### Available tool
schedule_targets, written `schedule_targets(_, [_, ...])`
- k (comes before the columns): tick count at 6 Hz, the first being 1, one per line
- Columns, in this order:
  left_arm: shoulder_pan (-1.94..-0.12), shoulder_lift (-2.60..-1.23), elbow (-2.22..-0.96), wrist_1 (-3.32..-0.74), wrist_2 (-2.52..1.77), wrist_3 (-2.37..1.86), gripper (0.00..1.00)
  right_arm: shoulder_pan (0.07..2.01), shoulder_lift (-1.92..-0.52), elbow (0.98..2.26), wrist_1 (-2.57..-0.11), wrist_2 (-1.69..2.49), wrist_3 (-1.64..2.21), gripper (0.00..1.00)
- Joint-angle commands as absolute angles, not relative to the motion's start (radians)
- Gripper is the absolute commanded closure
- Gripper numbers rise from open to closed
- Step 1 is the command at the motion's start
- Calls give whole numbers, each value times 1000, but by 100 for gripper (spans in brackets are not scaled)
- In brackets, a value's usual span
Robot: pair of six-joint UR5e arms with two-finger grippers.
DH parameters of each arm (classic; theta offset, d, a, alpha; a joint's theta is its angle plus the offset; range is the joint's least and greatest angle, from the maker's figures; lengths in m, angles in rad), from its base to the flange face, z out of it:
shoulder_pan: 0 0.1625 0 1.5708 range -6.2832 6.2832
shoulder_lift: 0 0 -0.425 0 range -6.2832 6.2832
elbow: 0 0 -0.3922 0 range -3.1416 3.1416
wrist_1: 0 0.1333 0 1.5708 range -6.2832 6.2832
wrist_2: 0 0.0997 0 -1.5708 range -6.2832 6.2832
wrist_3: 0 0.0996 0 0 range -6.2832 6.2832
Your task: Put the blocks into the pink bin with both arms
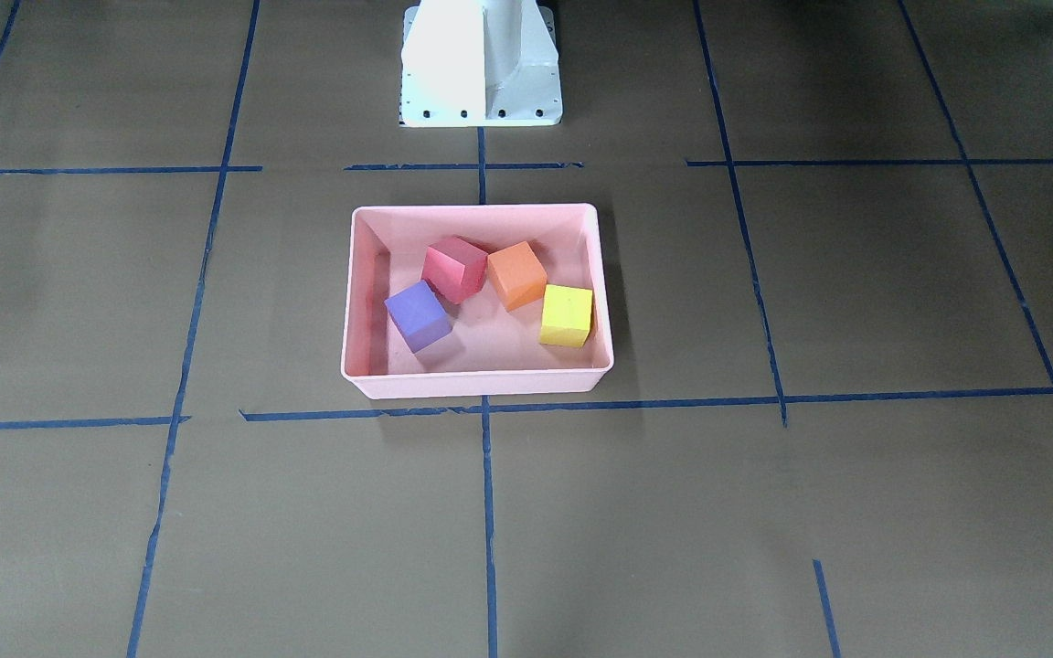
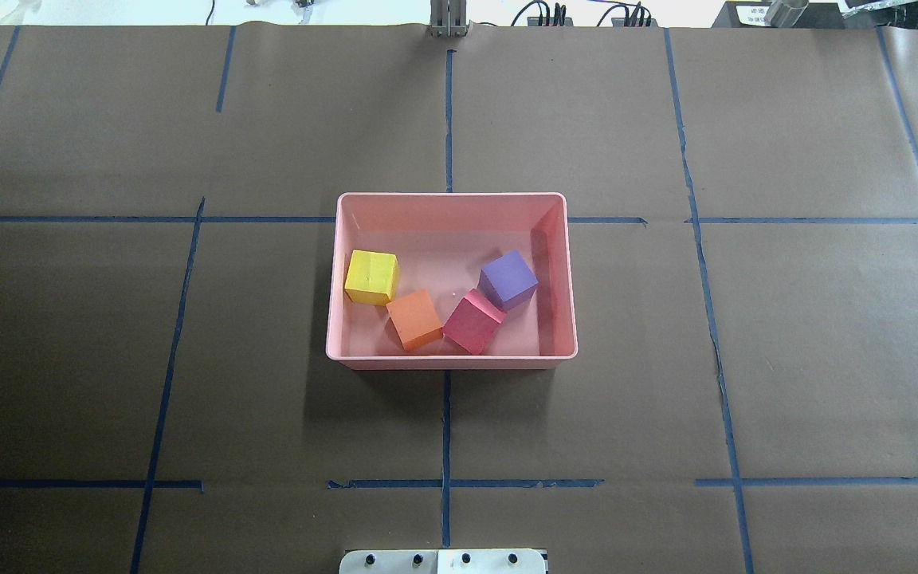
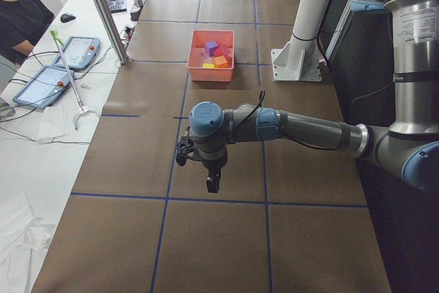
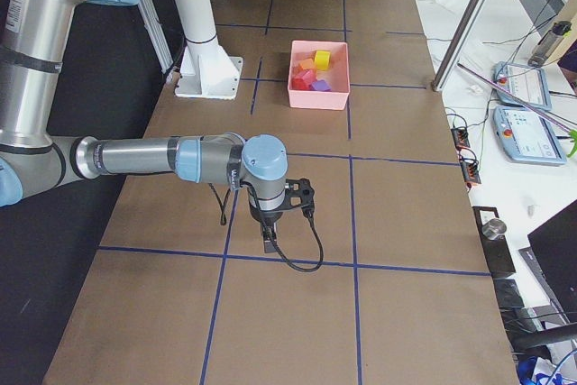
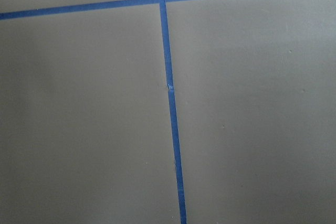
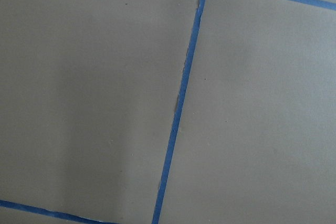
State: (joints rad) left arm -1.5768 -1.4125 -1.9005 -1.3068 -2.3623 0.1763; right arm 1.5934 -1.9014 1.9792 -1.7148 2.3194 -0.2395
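Toward the left end of the table (image 2: 825, 359) you will find the left arm (image 3: 309, 128) stretched low over bare brown paper. The left gripper (image 3: 212, 183) points down, well apart from the bin. It shows only in the side view, so you cannot tell how far its fingers are parted, but it holds nothing.

The pink bin (image 2: 451, 363) sits at the middle of the table's length, in line with the white pedestal (image 1: 481, 64). All four blocks lie inside it. Left to right:
- The yellow-green block (image 2: 371, 277) is against the left wall.
- The orange block (image 2: 414, 319) is just beside it.
- The red-pink block (image 2: 473, 322) meets the orange one at a corner.
- The purple block (image 2: 508, 279) is near the right wall.

Toward the right end, the right arm (image 4: 144, 158) is likewise stretched low. The right gripper (image 4: 268, 241) points down over blue tape lines, and its opening cannot be told either.
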Motion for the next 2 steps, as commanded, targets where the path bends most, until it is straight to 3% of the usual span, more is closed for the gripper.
schedule_targets(1, [-1577,-1417,-1908,-1304,-2367,183,0,1592,-1901,1938,-1707,2376,-229,0])
schedule_targets(2, [-1577,-1417,-1910,-1304,-2365,181,0,1592,-1898,1943,-1703,2393,-230,0])
